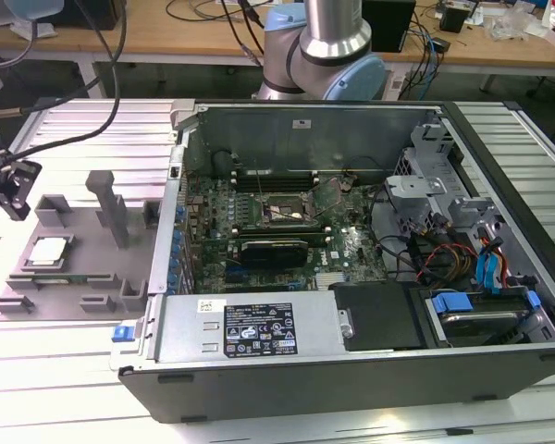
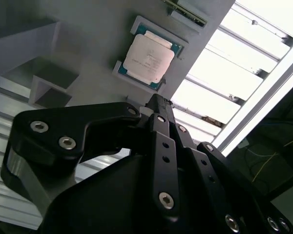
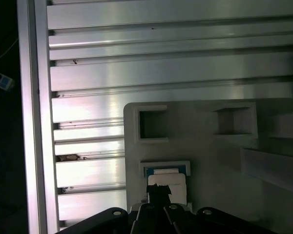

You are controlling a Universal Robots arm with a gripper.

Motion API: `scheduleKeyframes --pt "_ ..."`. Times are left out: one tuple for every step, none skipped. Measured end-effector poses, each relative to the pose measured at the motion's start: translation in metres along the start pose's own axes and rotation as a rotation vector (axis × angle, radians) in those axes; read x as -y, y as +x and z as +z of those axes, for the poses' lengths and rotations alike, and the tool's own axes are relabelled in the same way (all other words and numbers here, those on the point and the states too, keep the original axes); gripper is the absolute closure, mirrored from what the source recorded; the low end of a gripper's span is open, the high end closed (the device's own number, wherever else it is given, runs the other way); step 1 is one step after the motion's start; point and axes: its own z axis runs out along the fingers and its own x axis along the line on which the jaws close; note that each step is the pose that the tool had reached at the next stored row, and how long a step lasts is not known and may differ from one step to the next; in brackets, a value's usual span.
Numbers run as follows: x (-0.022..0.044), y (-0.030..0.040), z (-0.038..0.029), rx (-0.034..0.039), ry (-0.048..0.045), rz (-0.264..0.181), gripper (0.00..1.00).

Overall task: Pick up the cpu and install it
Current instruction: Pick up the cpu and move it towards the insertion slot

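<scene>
Black linkage up close, and that is the claw, its two fingers drawn together to one narrow tip with nothing pinched between them. Just past that tip in the second wrist view lies the cpu, silvery top plate up, flat in a shallow framed pocket of the grey holder. Tip and chip are apart, no contact.

Over to the first wrist view: the claw pokes in with the pale cpu right behind its tip, partly covered by it, and the holder rests on the ribbed metal surface.

From the exterior view, the claw hangs at the exterior view's left, over the far corner of the holder. The cpu sits in the holder near the claw and lower than it, with air between them. The slatted surface carries the holder, and just to its right in the exterior view stands the opened computer case. Inside, the green motherboard shows a square black socket, well apart from the cpu.
</scene>
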Motion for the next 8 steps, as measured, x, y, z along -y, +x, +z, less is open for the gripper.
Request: scheduleKeyframes --pt "0.0000 0.0000 0.0003 0.0000 0.0000 0.000 0.89" --pt "0.0000 0.0000 0.0006 0.0000 0.0000 0.000 0.89" --pt "0.0001 0.0001 0.0012 0.0000 0.0000 0.000 0.89" --pt "0.0001 0.0001 0.0017 0.0000 0.0000 0.000 0.89" --pt "0.0002 0.0001 0.0025 0.0001 0.0000 0.000 0.89" --pt "0.0002 0.0002 0.0030 -0.0001 0.0000 0.000 0.89" --pt "0.0002 0.0002 0.0034 0.0000 0.0000 0.000 0.89" --pt "0.0002 0.0002 0.0039 0.0001 0.0000 0.000 0.89"
